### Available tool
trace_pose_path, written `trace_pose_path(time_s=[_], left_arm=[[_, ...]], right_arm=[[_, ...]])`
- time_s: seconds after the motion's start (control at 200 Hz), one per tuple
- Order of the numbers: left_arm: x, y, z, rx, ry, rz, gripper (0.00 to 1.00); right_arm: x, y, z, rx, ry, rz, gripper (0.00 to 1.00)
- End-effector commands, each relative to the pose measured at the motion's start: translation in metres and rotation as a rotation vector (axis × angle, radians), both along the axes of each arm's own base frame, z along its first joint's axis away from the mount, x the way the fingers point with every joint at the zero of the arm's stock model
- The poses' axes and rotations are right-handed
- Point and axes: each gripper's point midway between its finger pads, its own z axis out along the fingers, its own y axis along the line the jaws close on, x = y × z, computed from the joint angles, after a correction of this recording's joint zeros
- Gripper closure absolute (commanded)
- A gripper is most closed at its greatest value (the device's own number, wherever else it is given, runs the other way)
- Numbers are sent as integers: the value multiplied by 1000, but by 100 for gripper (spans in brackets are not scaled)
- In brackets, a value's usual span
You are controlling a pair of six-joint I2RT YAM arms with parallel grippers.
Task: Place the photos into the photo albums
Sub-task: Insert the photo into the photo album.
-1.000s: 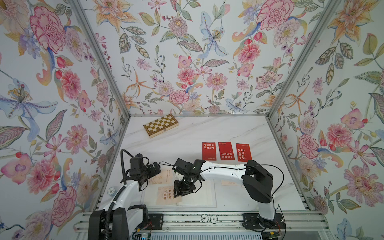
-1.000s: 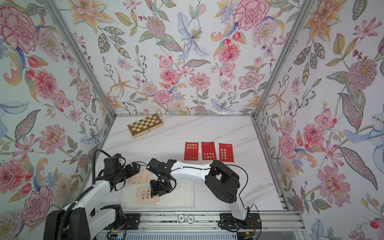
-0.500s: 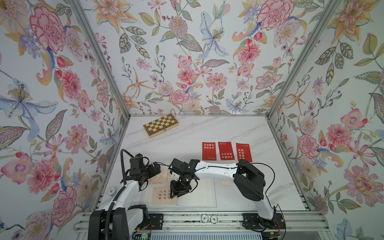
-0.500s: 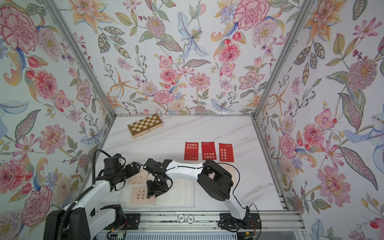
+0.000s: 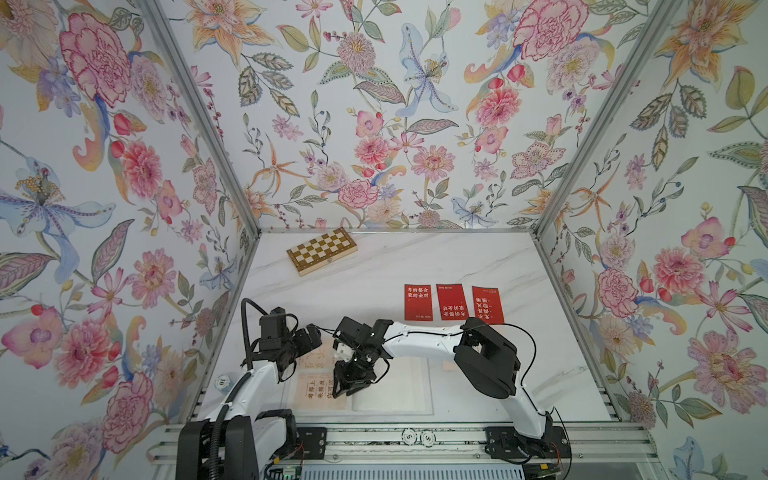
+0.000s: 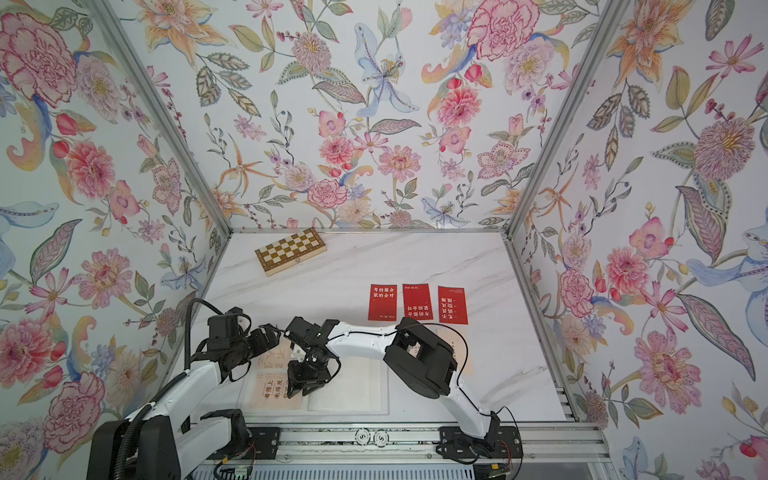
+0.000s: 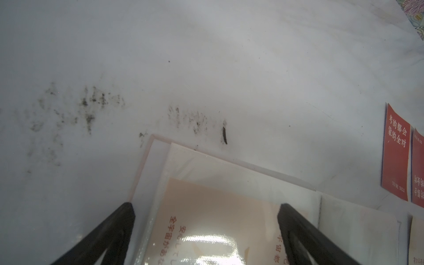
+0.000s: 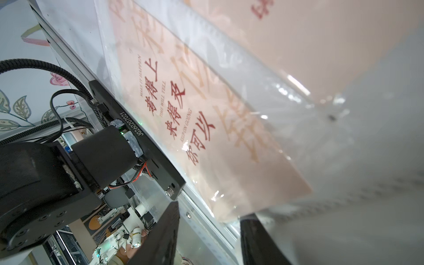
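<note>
The photo album (image 5: 395,390) lies open at the lower centre of both top views, just above the front rail, its right page bare white. On its left page a peach card (image 5: 318,390) with dark red Chinese print sits under a clear sleeve (image 8: 286,107); the right wrist view shows that print close up through the glossy plastic. Another pale card (image 6: 463,357) lies right of the album, partly hidden by the right arm. Three red cards (image 5: 452,302) with white print lie in a row on the marble table (image 5: 415,257), right of centre and above the album, apart from it.

The right gripper (image 5: 347,388) hangs low over the album's spine area, its jaws partly apart. Whether they clasp the sleeve cannot be told. The left gripper (image 7: 204,206) is released, its fingers spread wide above the album's upper left corner. A chessboard box (image 5: 322,250) sits in the upper left of the table.
</note>
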Motion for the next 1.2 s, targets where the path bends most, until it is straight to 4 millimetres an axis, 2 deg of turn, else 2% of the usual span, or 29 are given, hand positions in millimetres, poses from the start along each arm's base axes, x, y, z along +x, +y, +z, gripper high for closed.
trace_pose_path(time_s=[0.0, 0.155, 0.365, 0.545, 0.831, 0.916, 1.026, 1.196], left_arm=[[-17, -6, -15, -7, 76, -32, 4], [-16, -10, -14, 3, 83, -48, 3], [-18, -13, -14, 16, 88, -63, 3], [-19, -16, -14, 25, 95, -71, 3], [-18, -24, -14, 31, 105, -102, 3], [-15, -25, -11, 35, 98, -101, 3], [-9, -24, -2, 45, 72, -98, 2], [4, -19, 21, 87, 41, -98, 1]], right_arm=[[8, 7, 1, 37, -18, 5, 52], [20, -3, -6, 27, -31, -38, 48], [32, -21, -12, -8, -72, -72, 37], [36, -30, -18, -31, -96, -81, 36], [47, -54, -26, -82, -131, -125, 36], [46, -49, -19, -45, -132, -121, 36], [42, -37, 0, 19, -146, -101, 35], [38, -28, 32, 86, -171, -95, 35]])
